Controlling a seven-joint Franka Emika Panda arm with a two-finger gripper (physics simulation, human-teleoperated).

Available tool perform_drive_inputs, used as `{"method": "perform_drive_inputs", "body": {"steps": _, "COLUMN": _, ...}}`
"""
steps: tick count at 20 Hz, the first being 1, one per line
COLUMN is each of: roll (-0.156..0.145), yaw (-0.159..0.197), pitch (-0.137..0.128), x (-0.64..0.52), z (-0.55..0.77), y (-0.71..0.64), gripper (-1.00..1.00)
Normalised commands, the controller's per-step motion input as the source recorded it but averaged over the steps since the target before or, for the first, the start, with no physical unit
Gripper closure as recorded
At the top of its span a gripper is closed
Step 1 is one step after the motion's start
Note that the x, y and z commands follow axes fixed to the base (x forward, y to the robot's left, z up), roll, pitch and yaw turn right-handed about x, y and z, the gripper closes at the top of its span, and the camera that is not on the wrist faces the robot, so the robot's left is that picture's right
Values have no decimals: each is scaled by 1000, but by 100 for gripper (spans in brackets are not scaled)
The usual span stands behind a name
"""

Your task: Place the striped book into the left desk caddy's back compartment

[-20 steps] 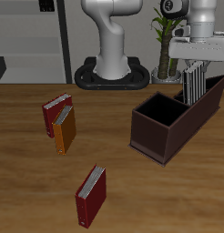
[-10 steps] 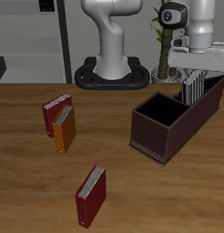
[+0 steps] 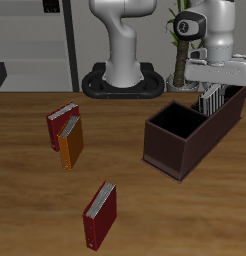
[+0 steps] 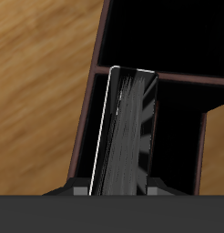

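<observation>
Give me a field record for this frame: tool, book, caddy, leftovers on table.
tool: shut on the striped book, above the caddy's far end
striped book: upright, lower part inside the back compartment
left desk caddy: open top, large square bay empty
other books: two red books and an orange book standing on the table, away from the caddy
release: not yet done

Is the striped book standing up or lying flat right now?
Standing up. The striped book hangs on edge in the gripper, its lower part already below the walls of the left desk caddy.
</observation>
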Motion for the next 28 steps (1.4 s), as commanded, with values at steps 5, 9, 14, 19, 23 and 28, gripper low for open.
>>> {"method": "perform_drive_inputs", "body": {"steps": 5, "roll": 0, "yaw": 5, "pitch": 25, "x": 41, "z": -189, "y": -2, "gripper": 100}}
{"method": "perform_drive_inputs", "body": {"steps": 9, "roll": -10, "yaw": 22, "pitch": 29, "x": 110, "z": -169, "y": -29, "gripper": 100}}
{"method": "perform_drive_inputs", "body": {"steps": 14, "roll": 19, "yaw": 21, "pitch": 46, "x": 84, "z": -249, "y": 57, "gripper": -100}}
{"method": "perform_drive_inputs", "body": {"steps": 19, "roll": 55, "yaw": 13, "pitch": 43, "x": 25, "z": -217, "y": 73, "gripper": -100}}
{"method": "perform_drive_inputs", "body": {"steps": 23, "roll": -1, "yaw": 2, "pitch": 11, "x": 29, "z": -35, "y": -32, "gripper": -100}}
{"method": "perform_drive_inputs", "body": {"steps": 28, "roll": -4, "yaw": 6, "pitch": -7, "x": 33, "z": 41, "y": -80, "gripper": -100}}
